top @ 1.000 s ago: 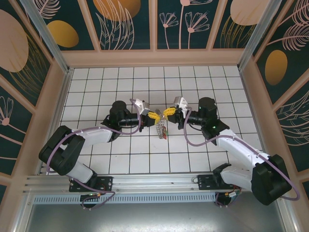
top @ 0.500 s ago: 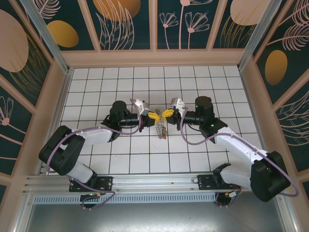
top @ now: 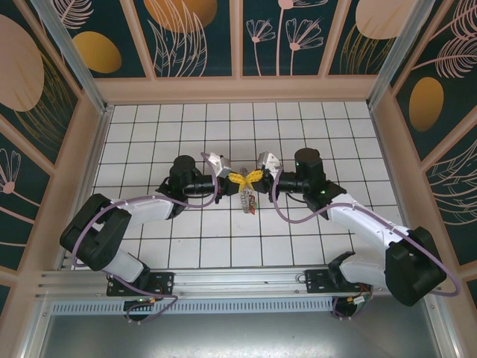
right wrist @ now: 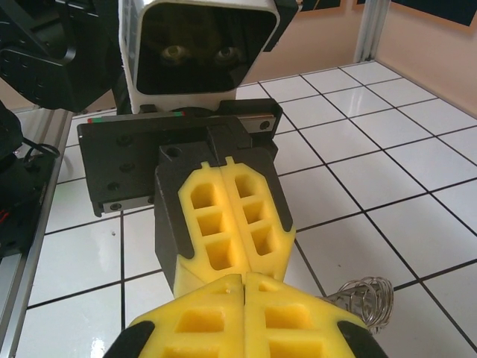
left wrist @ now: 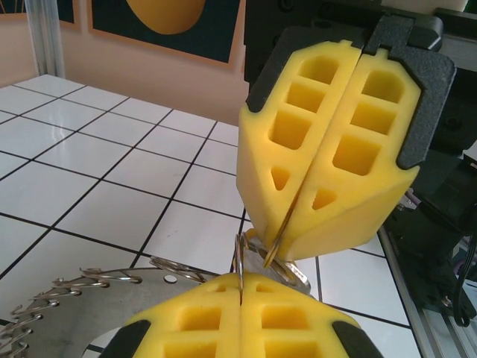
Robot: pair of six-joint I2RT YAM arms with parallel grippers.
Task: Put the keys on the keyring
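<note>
My left gripper [top: 240, 180] and right gripper [top: 256, 176] meet tip to tip above the middle of the tiled floor. The keyring [top: 248, 198] hangs below them, with a red key [top: 253, 211] at its lower end. In the left wrist view my left gripper [left wrist: 241, 280] is shut on a thin wire ring of the keyring, whose toothed silvery plate [left wrist: 82, 306] lies at the lower left. Facing it, the right gripper [left wrist: 287, 237] is shut on a thin brass-coloured key seen edge-on, touching that ring. In the right wrist view my right gripper [right wrist: 244, 280] is shut, and the keyring's wire loops [right wrist: 365, 294] show beside it.
White tiled floor [top: 149, 127] spreads round both arms, with patterned walls [top: 238, 37] on three sides. A metal rail [top: 238, 282] with both arm bases runs along the near edge. Purple cables [top: 298, 220] loop beside each forearm.
The right gripper has moved left until its fingertips meet the left gripper's. The left arm and the hanging keyring have stayed in place.
</note>
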